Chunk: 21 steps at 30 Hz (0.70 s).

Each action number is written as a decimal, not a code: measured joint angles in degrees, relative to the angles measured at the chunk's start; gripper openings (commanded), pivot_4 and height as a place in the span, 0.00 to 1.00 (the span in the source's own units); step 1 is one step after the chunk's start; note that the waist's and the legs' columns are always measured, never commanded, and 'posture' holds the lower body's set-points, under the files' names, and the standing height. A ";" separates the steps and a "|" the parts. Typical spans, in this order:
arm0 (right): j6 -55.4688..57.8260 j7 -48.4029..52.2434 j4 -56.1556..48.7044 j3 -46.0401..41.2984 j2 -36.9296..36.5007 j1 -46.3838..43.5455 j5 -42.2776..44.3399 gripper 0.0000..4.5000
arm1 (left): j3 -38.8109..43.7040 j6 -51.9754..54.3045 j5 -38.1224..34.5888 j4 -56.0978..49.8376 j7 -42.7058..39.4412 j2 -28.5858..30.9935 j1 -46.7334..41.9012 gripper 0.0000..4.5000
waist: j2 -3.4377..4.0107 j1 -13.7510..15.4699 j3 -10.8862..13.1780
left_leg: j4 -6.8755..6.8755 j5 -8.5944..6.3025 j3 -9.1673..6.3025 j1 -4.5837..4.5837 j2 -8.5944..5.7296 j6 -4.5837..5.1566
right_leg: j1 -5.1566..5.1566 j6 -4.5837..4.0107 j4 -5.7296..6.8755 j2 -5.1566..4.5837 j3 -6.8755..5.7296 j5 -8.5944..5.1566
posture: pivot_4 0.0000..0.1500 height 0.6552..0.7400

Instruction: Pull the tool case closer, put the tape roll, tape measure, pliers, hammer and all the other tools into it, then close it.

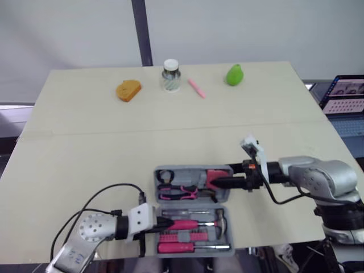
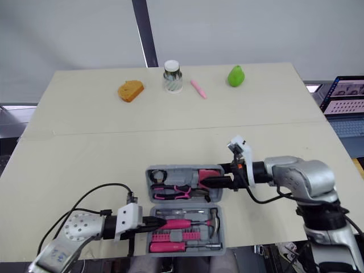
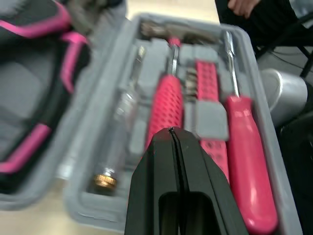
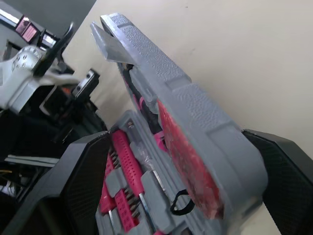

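Observation:
The grey tool case [image 1: 228, 228] lies open at the table's front edge. Its near half holds a pink-handled hammer [image 1: 185, 224] and a pink screwdriver [image 1: 181, 247]. The far half, the lid [image 4: 161, 63], carries pink pliers [image 1: 176, 194] and a pink tape measure [image 1: 216, 174] and is tilted up. My right gripper [image 1: 220, 183] reaches in from the right and is shut on the lid's right edge, one finger [image 4: 73, 186] on each face. My left gripper [image 3: 170, 132] is shut and empty, its tips just over the hammer's handle [image 3: 166, 105] at the near half's left side.
Along the far edge sit an orange object [image 1: 128, 90], a lidded jar [image 1: 170, 75], a pink pen [image 1: 196, 87] and a green pear-shaped object [image 1: 234, 74]. A laptop [image 1: 346, 94] stands off the table's right side. A black cable [image 1: 111, 190] loops from my left wrist.

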 measured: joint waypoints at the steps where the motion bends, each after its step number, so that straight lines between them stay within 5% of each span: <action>1: 0.84 0.01 -2.90 -0.85 -1.28 1.37 1.58 0.99 | 2.82 3.51 -3.06 -4.16 0.42 1.44 1.52 0.00 | 0.00 0.05 0.04 | 0.00 0.00 -0.04 -0.02 0.00 0.00 | 0.00 -0.01 -0.02 0.00 0.05 0.00 | 1.00 0.47; 6: 3.66 0.43 -15.24 -6.60 -8.35 9.95 10.29 0.99 | 29.73 24.96 -31.87 -19.72 0.45 12.14 16.99 0.00 | -0.04 0.12 0.21 | 0.01 -0.02 -0.11 -0.05 -0.02 0.04 | 0.20 0.02 -0.41 0.02 0.06 0.01 | 1.00 0.47; 10: 3.16 1.63 -21.17 -10.28 -14.68 17.60 14.01 0.99 | 50.70 36.10 -43.39 -19.36 -8.16 15.22 32.55 0.00 | -0.10 0.94 0.26 | 0.04 -0.05 -0.05 -0.06 -0.05 0.01 | 0.16 0.06 -0.69 0.49 0.04 0.03 | 1.00 0.47; 14: -0.61 2.61 -23.56 -14.21 -17.72 25.74 13.61 0.99 | 56.64 33.29 -38.44 -8.96 -15.15 15.60 32.37 0.00 | 0.13 2.96 0.37 | 0.03 -0.26 0.15 0.10 -0.07 -0.34 | 0.08 0.06 -0.60 0.56 0.00 0.06 | 1.00 0.47; 21: -16.19 1.76 -23.31 -19.35 -15.29 38.07 2.84 0.99 | 37.53 14.83 -20.08 2.41 -9.23 8.98 13.56 0.00 | -0.08 4.48 0.24 | -0.07 -0.39 0.27 0.00 0.02 -0.30 | 0.05 -0.02 -0.86 0.55 0.37 0.30 | 1.00 0.47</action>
